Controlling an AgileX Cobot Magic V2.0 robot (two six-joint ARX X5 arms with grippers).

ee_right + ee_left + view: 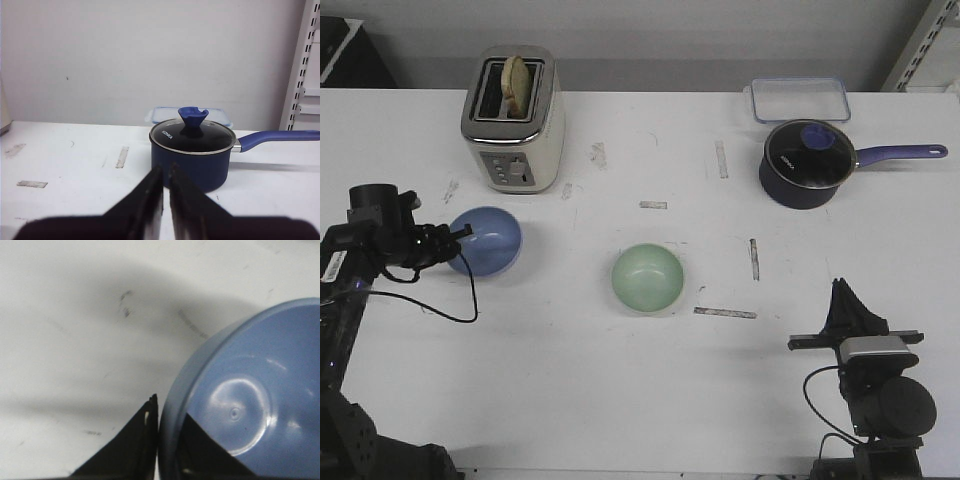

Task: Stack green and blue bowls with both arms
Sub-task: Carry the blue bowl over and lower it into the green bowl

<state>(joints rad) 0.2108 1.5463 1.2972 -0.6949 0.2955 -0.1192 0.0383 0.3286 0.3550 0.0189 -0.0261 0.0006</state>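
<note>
The left gripper reaches in from the table's left edge and pinches the near rim of the blue bowl. In the left wrist view one black finger sits outside the bowl's wall and the other inside it, against the glossy blue interior, so the jaws are clamped on the rim. The bowl appears tipped in that view, though whether its base is off the white table cannot be told. Beyond this gripper, further from the robot, a cream and chrome toaster stands with a slice of bread in its slot.

To the right of the left gripper, well apart from the blue bowl, the green bowl sits upright and alone on the table, roughly between the two arms.

The right gripper is held well above the front right of the table, its fingers pressed together with only a thin slit between them, holding nothing. Straight ahead of it, well apart, stands a dark blue saucepan with a glass lid and long handle, and behind that a clear lidded container
</note>
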